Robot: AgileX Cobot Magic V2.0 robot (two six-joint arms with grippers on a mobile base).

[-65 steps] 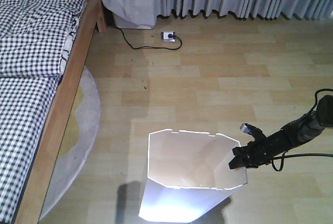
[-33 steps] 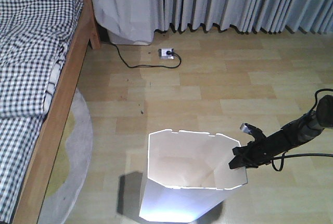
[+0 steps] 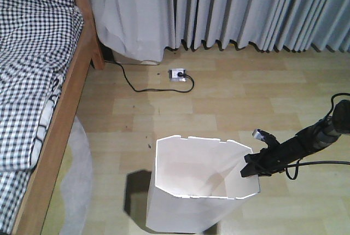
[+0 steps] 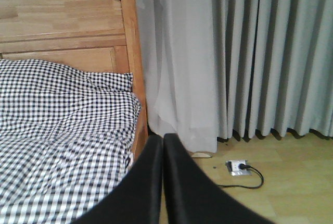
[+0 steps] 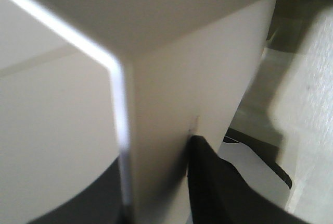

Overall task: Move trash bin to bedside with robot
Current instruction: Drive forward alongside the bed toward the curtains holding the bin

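Right arm (image 3: 313,138) slants down (leftward), pincer (image 3: 249,170) gripping trash bin (image 3: 186,205).

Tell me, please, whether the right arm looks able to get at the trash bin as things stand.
Yes, apparently: the right gripper sits at the right corner of the rim of the trash bin, seemingly clamped on its thin wall, with nothing in between.
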